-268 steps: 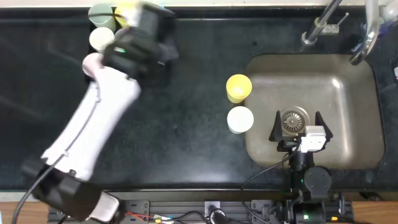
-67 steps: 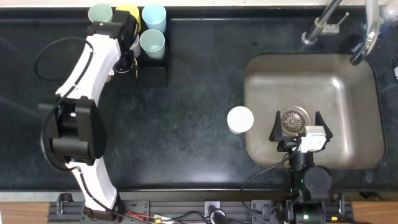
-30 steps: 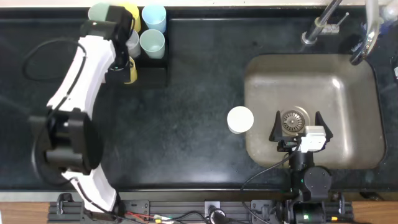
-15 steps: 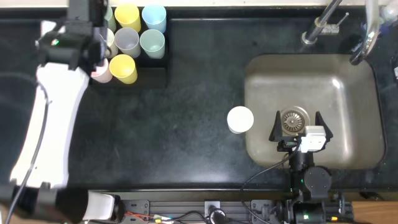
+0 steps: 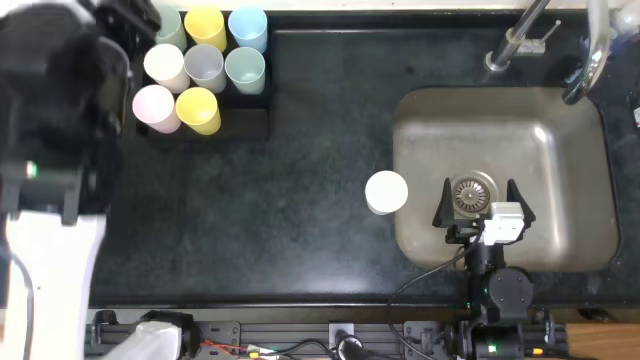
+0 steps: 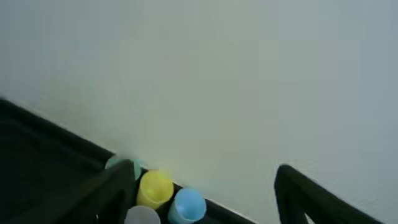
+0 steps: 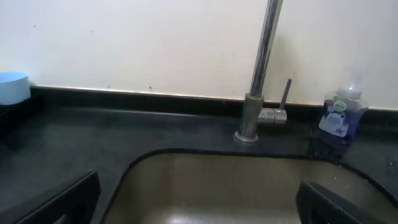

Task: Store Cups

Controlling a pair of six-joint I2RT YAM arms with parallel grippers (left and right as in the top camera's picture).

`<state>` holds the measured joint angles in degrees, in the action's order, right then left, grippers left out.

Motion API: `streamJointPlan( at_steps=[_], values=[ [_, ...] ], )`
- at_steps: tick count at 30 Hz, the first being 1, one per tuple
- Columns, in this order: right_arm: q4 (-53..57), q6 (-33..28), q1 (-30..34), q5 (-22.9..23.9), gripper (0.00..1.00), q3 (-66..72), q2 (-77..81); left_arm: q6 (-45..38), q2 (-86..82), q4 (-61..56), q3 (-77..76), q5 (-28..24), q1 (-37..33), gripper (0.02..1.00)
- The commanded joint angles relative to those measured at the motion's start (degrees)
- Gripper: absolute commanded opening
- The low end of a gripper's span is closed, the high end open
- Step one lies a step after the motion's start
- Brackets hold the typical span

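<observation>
With left gripper (image 6: pixel 204 180) and right gripper (image 7: pixel 199 186) jaws open and empty, the white cup (image 5: pixel 386 192) needs a centred, level grip.

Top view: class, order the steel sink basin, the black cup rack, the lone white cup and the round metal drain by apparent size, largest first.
1. Steel sink basin
2. Black cup rack
3. Lone white cup and round metal drain: these look about alike, so they are left unranked.
</observation>
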<state>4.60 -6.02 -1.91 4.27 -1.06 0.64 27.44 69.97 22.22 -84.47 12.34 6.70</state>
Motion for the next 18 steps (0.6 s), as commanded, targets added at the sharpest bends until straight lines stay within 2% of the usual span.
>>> streamJointPlan(
  at_steps=[1,3,6,11,18],
  values=[
    [-0.4,0.3,0.0,-0.4,0.998,0.8,-0.3,-16.1,-10.3,-11.0,15.3,-10.1,-0.3,0.822],
    [-0.4,0.3,0.0,-0.4,0.998,0.8,-0.3,-18.7,-15.6,-18.1,24.2,-12.6,-0.4,0.855],
    [-0.4,0.3,0.0,-0.4,0.998,0.8,-0.3,-21.6,-23.3,-26.5,36.0,-16.6,-1.7,1.000],
    [-0.3,0.3,0.0,-0.4,0.998,0.8,-0.3,-21.9,-35.8,-35.4,52.5,-19.9,-5.1,1.000],
    [-0.4,0.3,0.0,-0.4,0.998,0.8,-0.3,-21.9,-49.8,-36.6,67.4,-19.8,-6.6,1.000]
  ],
)
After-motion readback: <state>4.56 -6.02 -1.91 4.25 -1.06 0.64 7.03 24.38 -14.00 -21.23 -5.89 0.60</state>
